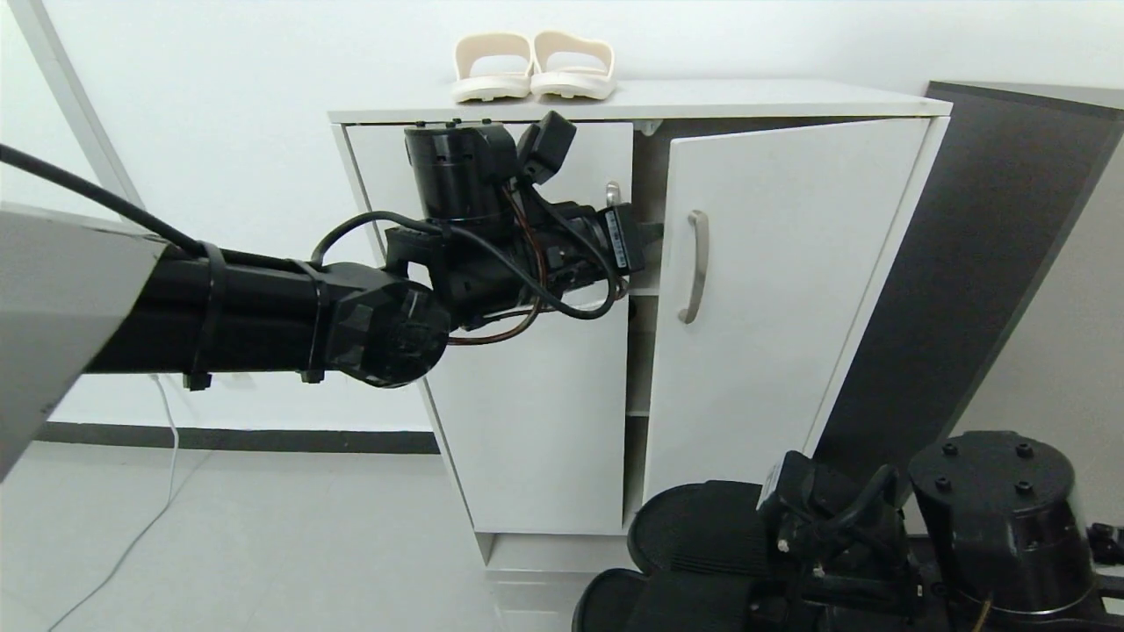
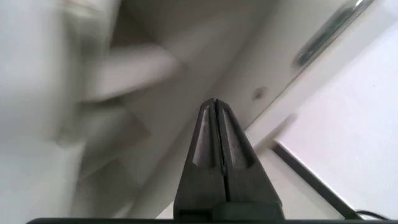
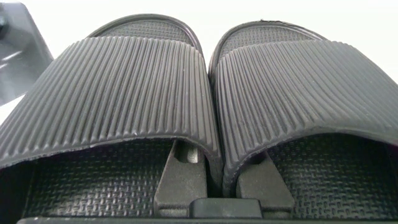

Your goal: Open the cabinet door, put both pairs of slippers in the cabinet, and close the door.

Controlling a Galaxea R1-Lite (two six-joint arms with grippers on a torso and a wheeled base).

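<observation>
white wall and pale grey floor lie behind a white two-door wooden cabinet [image 1: 544, 421] at the frame's centre, with a dark gap between its doors where shelf edges show. a pair of cream open-toe slippers [image 1: 533, 66] sits side by side on the cabinet top, at the upper centre. the left gripper [image 1: 648, 235] hovers at that gap, just beside the left door's curved metal handle [image 1: 613, 193], its fingers [image 2: 205, 143] pressed together on nothing. at the lower right, the right gripper [image 1: 803, 527] is clamped on a pair of black ribbed rubber slippers [image 3: 137, 87], one finger inside each shoe pinching their inner walls together, low before the right door [image 1: 773, 290].
</observation>
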